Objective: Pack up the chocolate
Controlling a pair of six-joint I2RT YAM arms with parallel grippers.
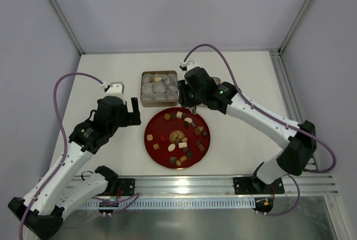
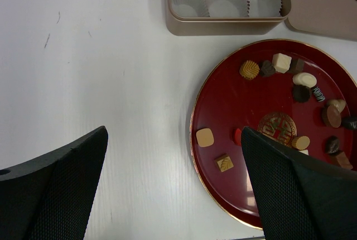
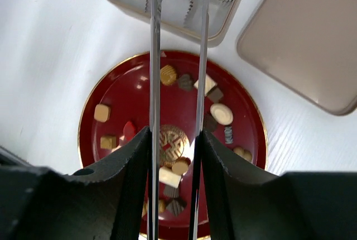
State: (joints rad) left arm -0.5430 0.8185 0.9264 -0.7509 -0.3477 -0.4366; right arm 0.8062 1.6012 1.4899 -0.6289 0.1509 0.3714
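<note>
Black fingers of the right gripper (image 3: 174, 139) clamp thin metal tongs (image 3: 154, 56), blades slightly apart, above the round red plate (image 3: 120, 103). The chocolate (image 3: 167, 75), small tan, cream, dark brown and red pieces, round, square and oval, lies scattered on that plate. Just beyond the plate sits a beige tin (image 2: 223, 27) of white paper cups (image 2: 226, 5). Left of the plate, the left gripper (image 2: 174, 134) hangs wide open over the white table (image 2: 83, 56).

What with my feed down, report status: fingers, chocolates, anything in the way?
Left fingers open beside the plate. Right fingers shut on tongs above it. Chocolates on plate, tin just beyond. Nothing in the way.
</note>
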